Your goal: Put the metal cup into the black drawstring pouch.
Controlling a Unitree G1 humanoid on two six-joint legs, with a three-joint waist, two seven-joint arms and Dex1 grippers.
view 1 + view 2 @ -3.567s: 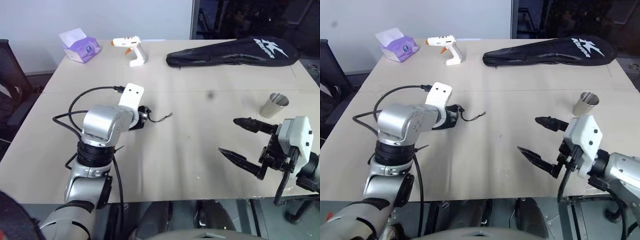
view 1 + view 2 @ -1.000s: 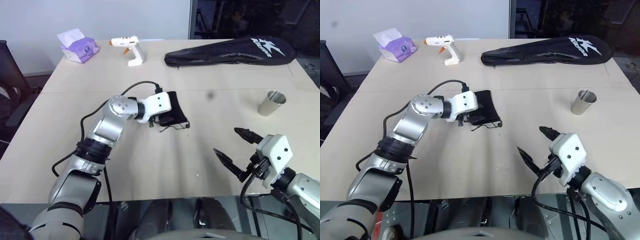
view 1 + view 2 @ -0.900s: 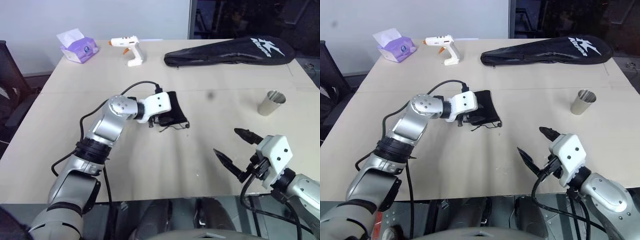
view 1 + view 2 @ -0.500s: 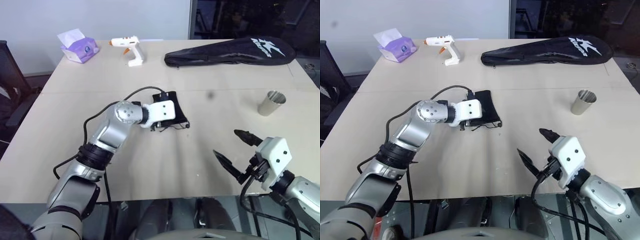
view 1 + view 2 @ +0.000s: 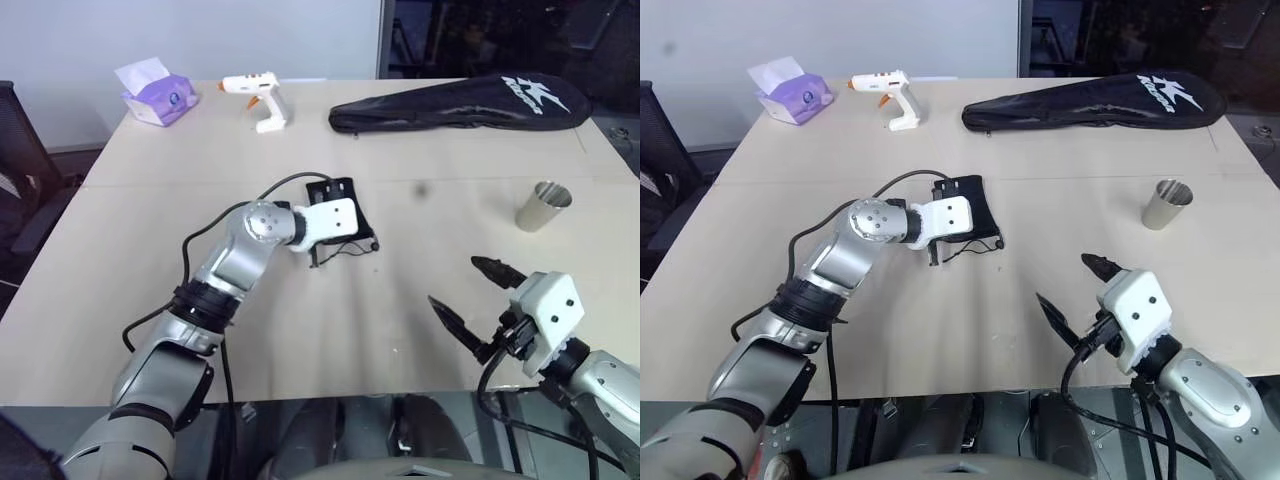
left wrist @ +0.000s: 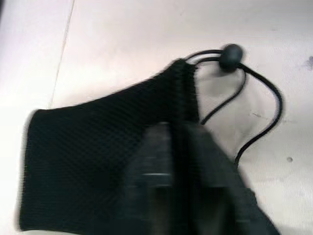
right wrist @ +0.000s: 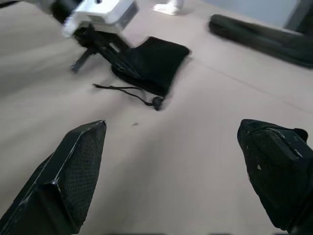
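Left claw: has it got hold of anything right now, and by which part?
The left claw is shut on the black drawstring pouch, pinching the cloth near its mouth edge, where the cord comes out. The right claw holds nothing.

Even, diffuse overhead light fills the room, leaving the pale beige wooden tabletop (image 5: 420, 130) bright and nearly free of glare. Shadows are soft and short, pooling faintly beneath the silver left arm and beside the small shiny steel cup (image 5: 543, 206), whose wall carries a muted highlight. A dark window behind the table's far right corner reads almost black. The left wrist view is washed out, with the black mesh drawstring pouch (image 6: 102, 161) smeared by blur. In the right wrist view the near black mesh-textured fingertips (image 7: 73, 171) loom soft and the background is hazy.
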